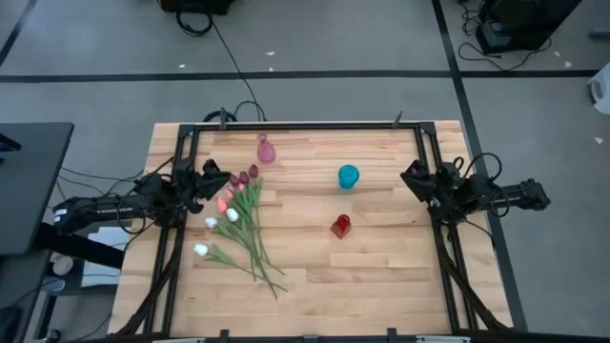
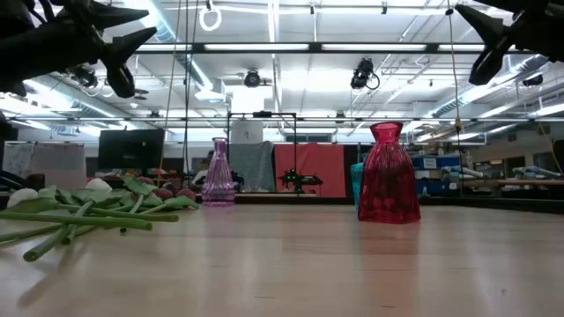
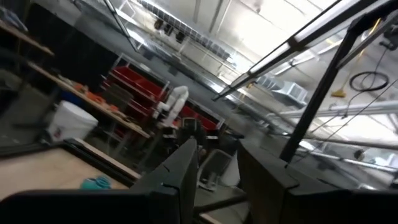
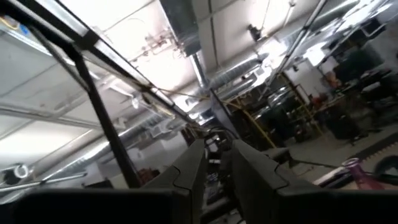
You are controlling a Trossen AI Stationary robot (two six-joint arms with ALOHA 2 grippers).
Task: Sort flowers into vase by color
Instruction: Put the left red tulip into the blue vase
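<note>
Flowers [image 1: 238, 224]: loose bunch lying on table's [image 1: 381, 276] left half, beside left gripper [image 1: 212, 178]. Near half mostly bare wood. Pink vase [image 1: 266, 151], teal vase [image 1: 349, 176], red vase [image 1: 340, 226] stand apart, mid-table. Right gripper [image 1: 416, 179] at right edge. Both raised, jaws narrowly parted, empty. Low view alone shows their height.

Your wooden worktop [image 1: 381, 267] carries the flowers [image 1: 240, 224] lying loose at its left; a pink vase [image 1: 266, 150] stands behind them. A teal vase [image 1: 349, 176] and a red vase [image 1: 340, 226] stand near the middle, apart.
</note>
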